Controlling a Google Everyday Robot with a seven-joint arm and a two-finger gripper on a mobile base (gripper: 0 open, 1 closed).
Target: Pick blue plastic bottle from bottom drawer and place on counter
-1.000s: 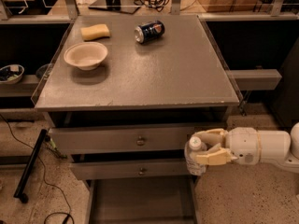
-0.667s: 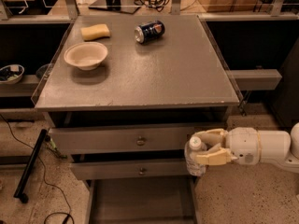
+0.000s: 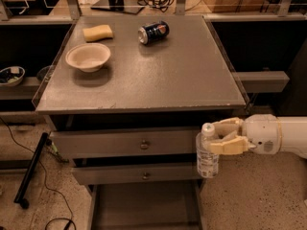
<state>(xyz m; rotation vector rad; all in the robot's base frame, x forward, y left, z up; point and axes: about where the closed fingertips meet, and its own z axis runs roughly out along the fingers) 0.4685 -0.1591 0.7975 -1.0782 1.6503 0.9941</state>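
My gripper (image 3: 221, 137) comes in from the right, in front of the cabinet's right front corner, and is shut on the blue plastic bottle (image 3: 207, 158). The bottle is clear with a white cap and a pale label, and it hangs upright at the height of the two knob-fronted drawers. Below it the bottom drawer (image 3: 144, 210) is pulled out, showing a flat grey floor. The counter (image 3: 158, 71) lies above and to the left of the bottle.
On the counter sit a beige bowl (image 3: 88, 57), a yellow sponge (image 3: 98, 32) and a dark blue soda can (image 3: 153, 32) lying on its side. Grey side shelves (image 3: 261, 80) flank the cabinet. Black cables and a black bar (image 3: 31, 169) lie on the floor at left.
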